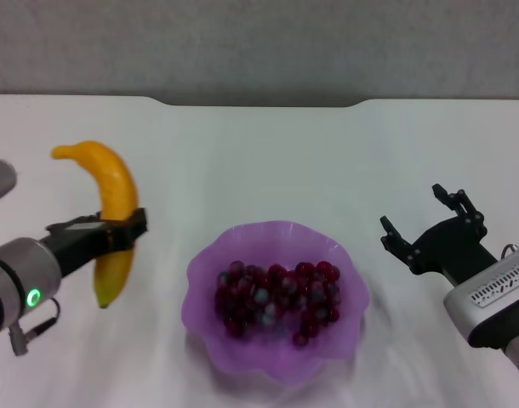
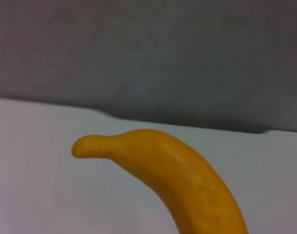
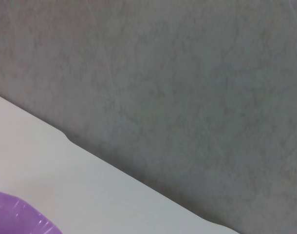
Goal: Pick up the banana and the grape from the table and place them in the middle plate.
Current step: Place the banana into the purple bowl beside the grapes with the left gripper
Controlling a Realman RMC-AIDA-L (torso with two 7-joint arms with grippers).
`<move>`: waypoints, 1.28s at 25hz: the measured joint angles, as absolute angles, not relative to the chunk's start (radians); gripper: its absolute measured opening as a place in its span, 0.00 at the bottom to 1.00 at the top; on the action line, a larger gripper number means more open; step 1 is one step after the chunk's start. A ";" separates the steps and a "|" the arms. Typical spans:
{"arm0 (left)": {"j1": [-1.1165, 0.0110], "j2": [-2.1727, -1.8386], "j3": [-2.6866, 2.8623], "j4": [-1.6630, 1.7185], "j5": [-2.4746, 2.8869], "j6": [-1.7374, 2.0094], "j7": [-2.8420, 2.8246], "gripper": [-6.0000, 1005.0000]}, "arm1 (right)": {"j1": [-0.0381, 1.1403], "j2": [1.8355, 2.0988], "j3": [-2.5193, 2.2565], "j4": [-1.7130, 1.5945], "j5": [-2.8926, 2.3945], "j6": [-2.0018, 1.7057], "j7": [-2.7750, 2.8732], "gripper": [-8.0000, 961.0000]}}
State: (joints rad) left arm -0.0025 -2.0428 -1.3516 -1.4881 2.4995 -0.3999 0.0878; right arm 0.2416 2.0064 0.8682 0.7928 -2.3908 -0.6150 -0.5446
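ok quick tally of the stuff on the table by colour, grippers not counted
yellow: 1, the banana, held in the left gripper
dark red: 1, the grape bunch, in the plate
purple: 1, the middle plate
total: 3

My left arm enters from my left side, forearm angled inward with a green indicator lit on the wrist housing, and my left gripper (image 1: 115, 234) is closed across the middle of the banana (image 1: 112, 212), black fingers on either side of it. My right arm comes in low from my right side, grey wrist housing toward the near edge, and my right gripper (image 1: 419, 218) points up and inward with its black fingers spread apart, holding nothing.
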 joint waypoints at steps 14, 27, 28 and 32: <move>-0.007 -2.044 -1.306 -1.647 2.311 -0.714 0.362 0.52 | 0.245 2.006 0.868 0.791 -2.394 -0.615 -0.545 0.92; -0.171 -2.047 -1.241 -1.481 2.325 -0.700 0.336 0.52 | 0.247 2.006 0.867 0.795 -2.398 -0.615 -0.545 0.92; -0.186 -2.047 -1.238 -1.466 2.325 -0.697 0.327 0.52 | 0.247 2.006 0.867 0.795 -2.398 -0.615 -0.545 0.92; -0.237 -2.047 -1.234 -1.417 2.324 -0.692 0.294 0.52 | 0.250 2.006 0.866 0.794 -2.398 -0.615 -0.545 0.92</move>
State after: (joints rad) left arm -0.2368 -2.0471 -1.2342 -1.4171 2.3243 -0.6922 0.2939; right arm 0.2499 2.0064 0.8658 0.7935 -2.3977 -0.6151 -0.5445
